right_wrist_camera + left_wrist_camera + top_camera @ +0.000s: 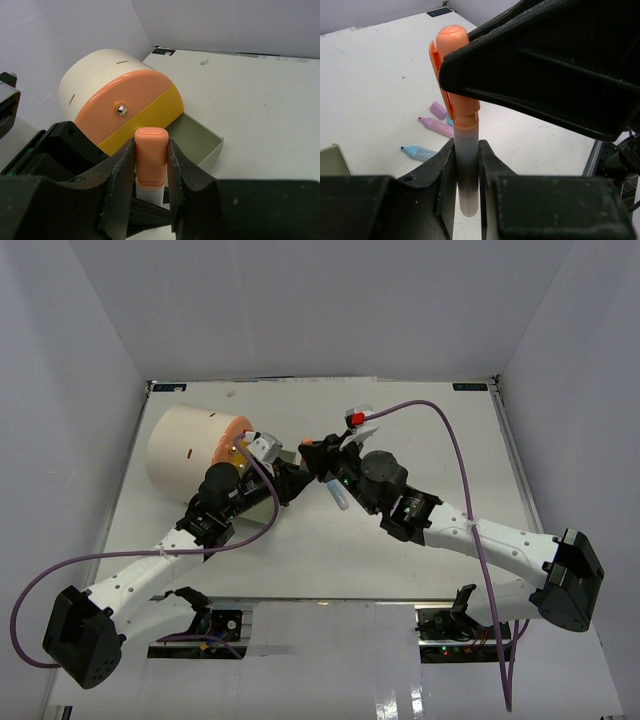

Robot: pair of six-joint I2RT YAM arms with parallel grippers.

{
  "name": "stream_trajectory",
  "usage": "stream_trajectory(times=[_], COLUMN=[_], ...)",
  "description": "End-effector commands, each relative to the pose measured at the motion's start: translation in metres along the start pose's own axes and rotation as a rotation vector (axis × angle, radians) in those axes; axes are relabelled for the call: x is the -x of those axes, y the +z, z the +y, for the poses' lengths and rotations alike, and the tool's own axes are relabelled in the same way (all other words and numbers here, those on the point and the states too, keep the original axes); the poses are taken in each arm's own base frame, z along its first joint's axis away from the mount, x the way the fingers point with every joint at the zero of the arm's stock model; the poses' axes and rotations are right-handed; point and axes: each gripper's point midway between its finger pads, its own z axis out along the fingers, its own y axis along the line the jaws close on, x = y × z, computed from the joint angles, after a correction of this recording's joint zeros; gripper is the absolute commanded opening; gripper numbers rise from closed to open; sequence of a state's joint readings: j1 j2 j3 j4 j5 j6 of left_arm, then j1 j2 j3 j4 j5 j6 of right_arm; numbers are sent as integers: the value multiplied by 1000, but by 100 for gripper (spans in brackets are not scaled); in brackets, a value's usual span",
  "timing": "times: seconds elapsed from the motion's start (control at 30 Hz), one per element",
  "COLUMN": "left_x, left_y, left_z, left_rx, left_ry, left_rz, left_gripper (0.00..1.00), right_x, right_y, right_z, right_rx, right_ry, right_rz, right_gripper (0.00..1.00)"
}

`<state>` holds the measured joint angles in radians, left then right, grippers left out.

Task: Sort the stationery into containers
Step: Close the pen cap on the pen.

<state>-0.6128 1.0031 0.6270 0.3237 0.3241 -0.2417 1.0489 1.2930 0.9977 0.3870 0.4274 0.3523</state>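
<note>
Much of the orange-capped pen [453, 42] hides within left claw [467, 156] and right claw [151, 151].

White table [330, 550] bears the cream cylinder [185, 445] and loose highlighters [436, 126].

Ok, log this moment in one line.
left gripper: shut on pen barrel | right gripper: shut on its cap | drawer: open

No word, brand or number can be read anywhere. A small dark label [165, 387] sits at the far left corner of the table [340, 560] and a second label [470, 387] at the far right corner. The print on both is too small and blurred to make out.
</note>
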Motion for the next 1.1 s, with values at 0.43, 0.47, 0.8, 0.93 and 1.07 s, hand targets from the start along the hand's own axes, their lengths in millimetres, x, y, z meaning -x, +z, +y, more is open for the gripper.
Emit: stream_trajectory(times=[0.43, 0.47, 0.8, 0.93, 1.07], left_x=[49, 50, 77, 88, 99], left_y=[-5, -4, -2, 2, 5], left_z=[2, 2, 1, -3, -4], left_rx=[13, 16, 20, 6, 2], left_ry=[1, 2, 57, 62, 61], left_rz=[-187, -189, -212, -230, -254], left_gripper=[24, 24, 21, 19, 17], right_x=[-34, -36, -52, -63, -80], right_y=[-9, -10, -23, -26, -30], right_z=[7, 5, -8, -4, -5], right_rx=[12, 6, -22, 7, 11], right_ry=[30, 26, -62, -72, -73], right_rz=[72, 76, 172, 228, 291], right_gripper=[8, 8, 8, 8, 8])
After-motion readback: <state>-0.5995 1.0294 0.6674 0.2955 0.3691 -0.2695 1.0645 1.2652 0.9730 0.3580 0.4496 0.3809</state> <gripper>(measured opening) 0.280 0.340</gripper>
